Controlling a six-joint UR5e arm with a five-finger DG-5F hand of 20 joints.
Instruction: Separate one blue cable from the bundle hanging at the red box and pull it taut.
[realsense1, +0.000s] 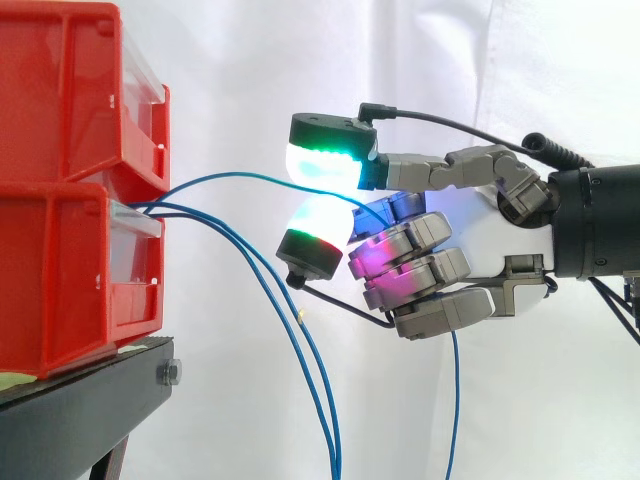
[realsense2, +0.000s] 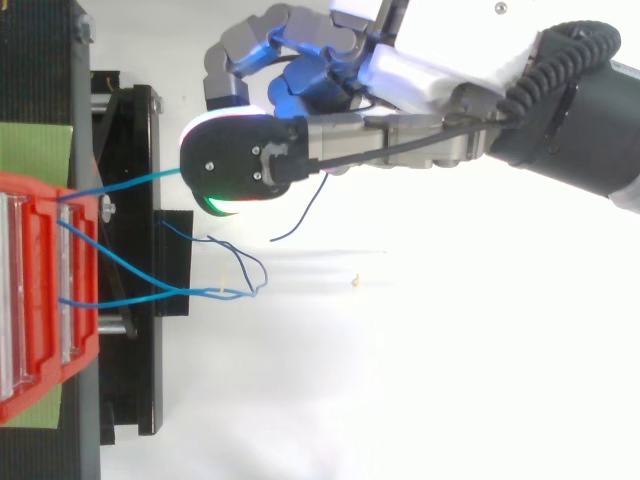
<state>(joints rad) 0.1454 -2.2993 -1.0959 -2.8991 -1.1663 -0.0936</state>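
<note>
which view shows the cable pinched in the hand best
Side view: the blue cable runs from the red bins into the pinch of the hand. Top view: a short stretch, then a pad covers it.

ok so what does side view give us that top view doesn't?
Side view: red bins stacked in two tiers, the blue cable pinched between two glowing pads, loose cables hanging steeply down. Top view: a green mat under the bins, and the cables leaving the bin front spaced apart sideways. Both: the robot hand and the pinched cable running to the bins.

One blue cable (realsense2: 130, 184) — arcing from red box (realsense2: 40, 300) to hand (realsense2: 420, 72)
</note>
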